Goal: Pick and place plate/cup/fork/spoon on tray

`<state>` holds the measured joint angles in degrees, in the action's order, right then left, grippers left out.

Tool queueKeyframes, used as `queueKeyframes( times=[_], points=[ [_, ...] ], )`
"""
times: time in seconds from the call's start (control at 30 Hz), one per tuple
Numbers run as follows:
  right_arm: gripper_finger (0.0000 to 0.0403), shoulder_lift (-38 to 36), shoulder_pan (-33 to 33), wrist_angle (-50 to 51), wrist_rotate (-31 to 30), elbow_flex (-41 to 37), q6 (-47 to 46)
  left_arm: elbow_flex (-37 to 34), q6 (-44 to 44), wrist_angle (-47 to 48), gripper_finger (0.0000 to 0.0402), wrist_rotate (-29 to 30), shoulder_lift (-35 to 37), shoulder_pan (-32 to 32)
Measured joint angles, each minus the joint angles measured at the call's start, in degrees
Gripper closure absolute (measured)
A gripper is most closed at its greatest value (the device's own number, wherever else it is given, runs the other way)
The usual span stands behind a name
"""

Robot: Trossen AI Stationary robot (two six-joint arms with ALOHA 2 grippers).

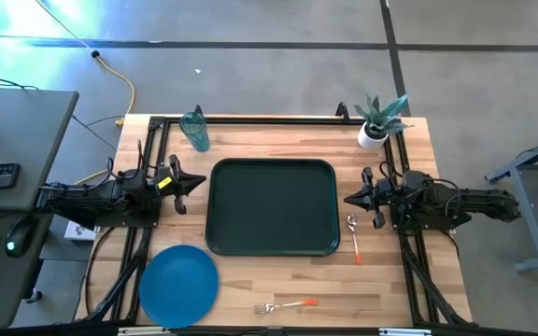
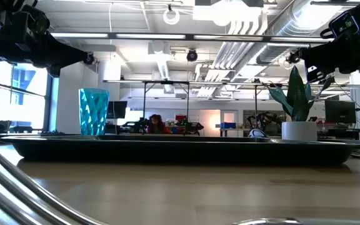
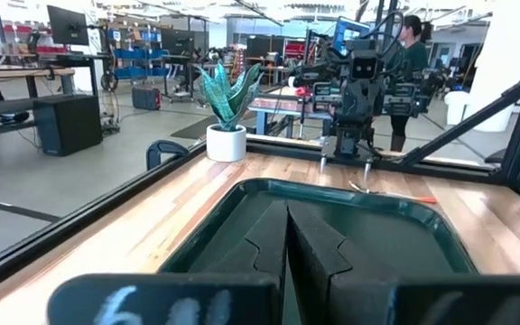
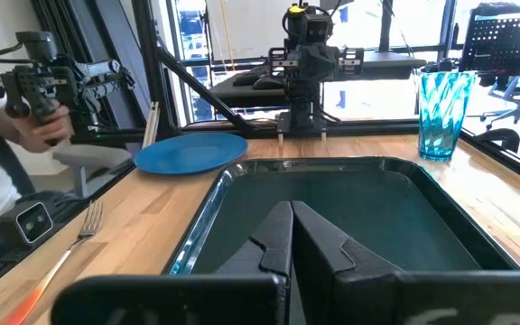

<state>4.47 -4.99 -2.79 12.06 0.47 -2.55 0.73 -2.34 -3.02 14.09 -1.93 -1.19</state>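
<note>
No lettering can be read with certainty: pale handwritten marks (perhaps digits) sit on the dark bar just behind the left gripper, too smeared to make out.

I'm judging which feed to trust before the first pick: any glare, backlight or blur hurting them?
High view: evenly lit, blue glare on the floor only. Low view: bright room behind silhouettes the dark green-black rectangular tray; near foreground metal is blurred. Right wrist view: windows backlight the translucent teal tumbler, near edges blurred.

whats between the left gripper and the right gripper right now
The tray, with nothing on it, lies between the left gripper and the right gripper; the high view shows it best.
</note>
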Motion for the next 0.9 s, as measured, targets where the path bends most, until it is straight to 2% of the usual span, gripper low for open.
queueKeyframes(
  times=[0.13, 0.23, 0.3, 0.43, 0.5, 0.63, 0.77, 0.9],
  points=[
    [0.0402, 0.02, 0.01, 0.00, 0.01, 0.00, -0.02, 0.08, 5.61, -4.75, 0.0398, 1.53, -0.02, -0.09],
    [0.0402, 0.02, 0.03, 0.04, 1.99, 0.10, -0.43, 0.07, 4.71, -2.26, 0.0398, 3.59, -0.04, -0.09],
    [0.0402, 0.02, 0.04, 0.11, 2.39, 0.18, -0.12, 0.07, 2.66, 0.41, 0.0398, 3.08, -0.59, -0.12],
    [0.0402, 0.01, 0.01, 0.41, 3.27, 0.26, -0.72, 0.12, -6.46, 1.02, 0.0399, -2.68, -3.24, 0.44],
    [0.0402, 0.01, 0.06, 0.43, 5.29, 0.33, -1.29, 0.12, -8.26, 1.10, 0.0399, -2.96, -4.58, 1.01],
    [0.0402, 0.02, 0.06, 0.57, 4.87, 0.38, -2.35, 0.09, -9.22, 1.05, 0.0399, -3.06, -7.08, 1.88],
    [0.0402, 0.02, 0.15, -0.31, 4.95, 0.40, -14.00, 0.09, -9.56, 1.34, 0.0399, -4.66, -9.87, 2.54],
    [0.0402, 0.02, 0.15, -0.10, 4.91, 0.39, -22.12, 0.07, -9.54, 0.79, 0.0398, -3.23, -12.06, 2.53]
  ],
)
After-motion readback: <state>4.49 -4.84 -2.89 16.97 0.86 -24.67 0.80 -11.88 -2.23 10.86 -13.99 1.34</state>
